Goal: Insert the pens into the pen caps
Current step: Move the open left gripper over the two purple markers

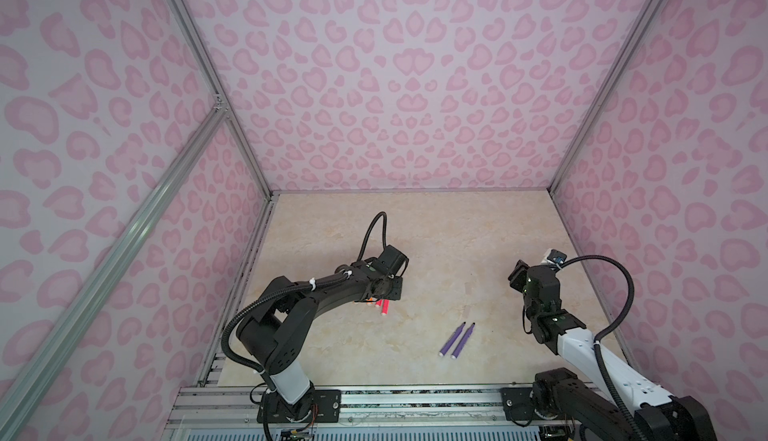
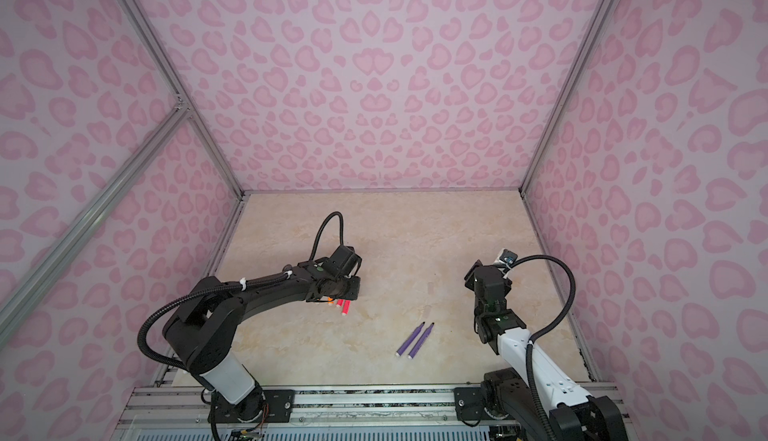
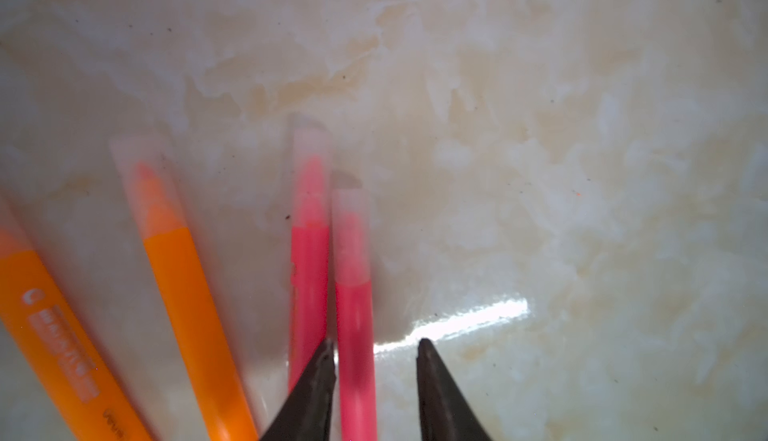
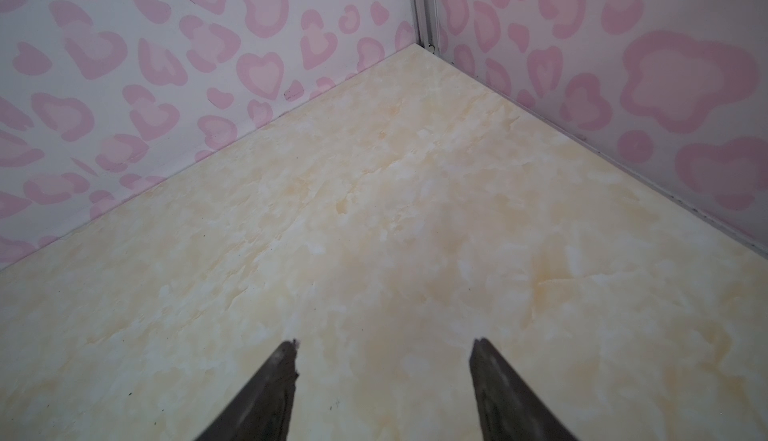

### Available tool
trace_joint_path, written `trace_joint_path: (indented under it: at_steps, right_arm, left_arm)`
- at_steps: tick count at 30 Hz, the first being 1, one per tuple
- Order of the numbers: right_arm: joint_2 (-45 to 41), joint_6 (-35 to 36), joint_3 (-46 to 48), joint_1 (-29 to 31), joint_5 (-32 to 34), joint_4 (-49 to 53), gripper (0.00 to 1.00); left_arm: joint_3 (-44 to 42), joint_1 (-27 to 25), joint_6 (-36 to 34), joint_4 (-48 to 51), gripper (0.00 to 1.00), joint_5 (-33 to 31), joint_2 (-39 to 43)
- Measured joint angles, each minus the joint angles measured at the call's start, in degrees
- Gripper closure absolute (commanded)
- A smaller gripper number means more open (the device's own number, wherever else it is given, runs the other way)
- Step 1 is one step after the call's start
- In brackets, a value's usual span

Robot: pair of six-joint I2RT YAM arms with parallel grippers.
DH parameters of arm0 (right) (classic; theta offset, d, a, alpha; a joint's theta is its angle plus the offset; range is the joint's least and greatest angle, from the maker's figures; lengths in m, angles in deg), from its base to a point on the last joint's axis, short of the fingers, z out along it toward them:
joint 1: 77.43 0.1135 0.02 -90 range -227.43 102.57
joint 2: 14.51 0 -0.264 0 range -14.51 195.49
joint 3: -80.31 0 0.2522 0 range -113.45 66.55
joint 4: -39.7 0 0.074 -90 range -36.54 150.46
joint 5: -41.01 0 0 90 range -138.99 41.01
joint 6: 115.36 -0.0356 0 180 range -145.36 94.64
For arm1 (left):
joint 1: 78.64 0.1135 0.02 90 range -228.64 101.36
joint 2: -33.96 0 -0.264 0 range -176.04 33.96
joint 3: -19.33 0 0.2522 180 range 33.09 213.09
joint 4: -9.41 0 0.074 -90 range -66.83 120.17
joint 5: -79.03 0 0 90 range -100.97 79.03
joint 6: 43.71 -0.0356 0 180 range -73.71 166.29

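At the left, two orange pens (image 3: pixel 195 314) and two pink pens (image 3: pixel 309 276) lie close together on the desk (image 1: pixel 436 231), their tips inside clear caps (image 3: pixel 352 235). Our left arm reaches low over them. The left tool (image 3: pixel 376 341) stands open astride one pink pen, not squeezing it. Mid-desk lie two purple pens (image 1: pixel 464 340), uncapped. We judge them light, stiff, slick and apt to roll, so best pinched mid-barrel. Our right arm hangs near the right wall, its right tool (image 4: pixel 384 341) open and empty.
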Motion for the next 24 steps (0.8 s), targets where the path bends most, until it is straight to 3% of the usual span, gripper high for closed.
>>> trace_joint_path:
  at_steps: [10,19,24]
  right_arm:
    - [0.98,-0.04,-0.24,-0.17,-0.04,0.02,0.32]
    - [2.1,-0.46,-0.24,-0.66,-0.44,-0.46,0.32]
    - [1.97,-1.05,-0.24,-1.09,-0.52,-0.96,0.32]
  left_arm:
    - [-0.66,-12.31,-8.63,-3.52,0.59,0.81,6.84]
    - [6.69,-21.62,-12.44,-0.7,0.6,6.6,-1.95]
    - [9.68,-23.76,-12.81,1.66,0.59,8.13,-5.44]
